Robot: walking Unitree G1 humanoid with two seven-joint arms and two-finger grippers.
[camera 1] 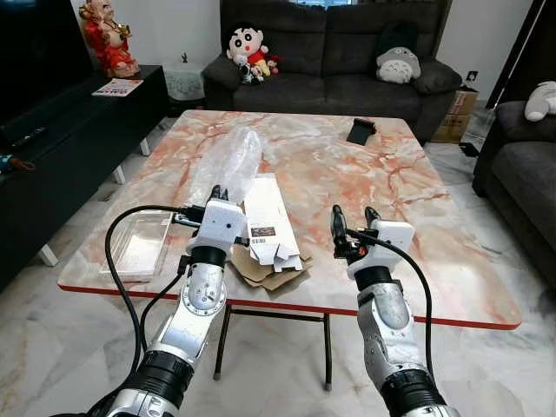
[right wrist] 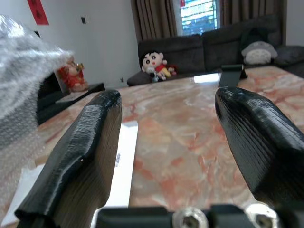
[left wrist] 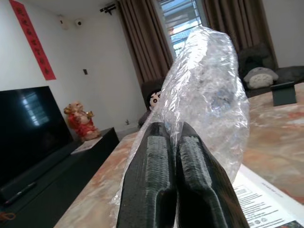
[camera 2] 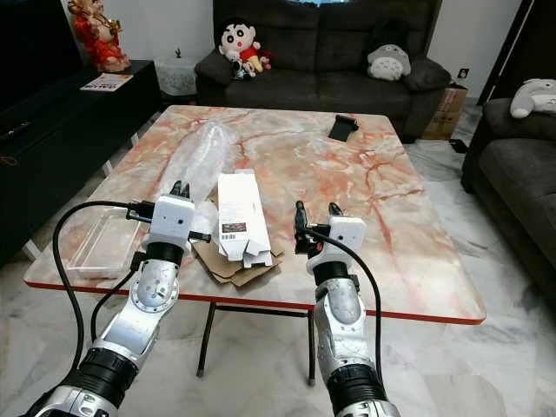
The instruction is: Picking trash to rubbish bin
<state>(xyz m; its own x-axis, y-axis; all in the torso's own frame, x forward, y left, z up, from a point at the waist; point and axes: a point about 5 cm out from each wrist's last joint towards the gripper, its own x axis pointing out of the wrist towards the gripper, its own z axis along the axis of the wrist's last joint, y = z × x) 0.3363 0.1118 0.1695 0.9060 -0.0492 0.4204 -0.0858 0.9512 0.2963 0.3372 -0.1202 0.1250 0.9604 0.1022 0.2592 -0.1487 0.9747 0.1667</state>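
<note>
Living room; marble-patterned surface (camera 1: 417, 208) in pink and white, dark sofa behind it.

Item 1, bubble wrap (camera 1: 228, 161): clear crumpled roll held up above the left half of the surface, in the left gripper's fingers. We judge it very light, soft and springy, likely to slip and to spread when squeezed; best pinched at the near end where the film bunches.

Item 2, white box (camera 1: 268, 219): flattened carton lying beside the wrap, its near end over the cardboard. We judge it light, fairly stiff and flat, hard to pinch from above; take it by the loose flaps at the near end.

Item 3, brown cardboard (camera 1: 271, 269): torn pieces under the box, near the surface's front edge. Light, bendable; the raised edge offers a hold.

Item 4, clear tray (camera 1: 139, 243): at the left front corner. We judge it thin, brittle plastic; grip the rim gently.

Left gripper: fingers pressed together, at the wrap's near end, with film caught between them.

Right gripper (camera 1: 354, 219): fingers spread, hovering over bare marble right of the box.
</note>
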